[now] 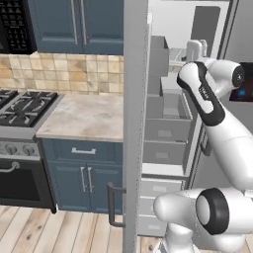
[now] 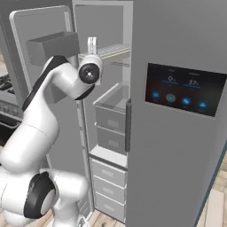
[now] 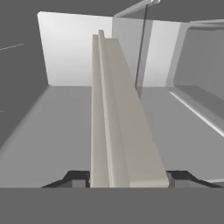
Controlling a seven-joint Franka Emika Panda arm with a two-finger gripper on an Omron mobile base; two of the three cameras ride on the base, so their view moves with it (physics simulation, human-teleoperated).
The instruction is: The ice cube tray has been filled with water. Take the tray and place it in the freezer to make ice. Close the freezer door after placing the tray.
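Tray pinched edge-on, hand up inside the freezer

Hand (image 3: 129, 178) is clamped on the ice cube tray (image 3: 116, 113); the two dark fingertips (image 3: 78, 178) sit at bottom centre of the hand view, pressed against the tray's near end from either side. Tray runs straight away from the hand: long axis goes from the bottom centre of that frame up toward the top centre, seen edge-on as a pale beige slab, so cells and water cannot be seen. Far end points at the white back wall of the freezer (image 3: 74, 48). Behind the tray lies the flat grey side wall; whether the tray touches the shelf or hangs just over it, cannot tell. A grey drawer with a pale rim fills the right of the frame.

Arm pose: in the left base view the arm rises from lower right, elbow bent, forearm reaching up and left into the open compartment at upper right, wrist past the grey drawers (image 1: 170, 128). In the right base view the wrist sits at upper left, by the wire shelf (image 2: 111, 49), with the hand itself partly in view above it.

Freezer door (image 1: 134, 123) stands wide open, edge-on at centre of the left base view, dark handle (image 1: 112, 205) low down. Door with display panel (image 2: 184, 88) is closed.

Judgement: placing step; tray already inside, next is lower and let go along this same axis, door not yet closed
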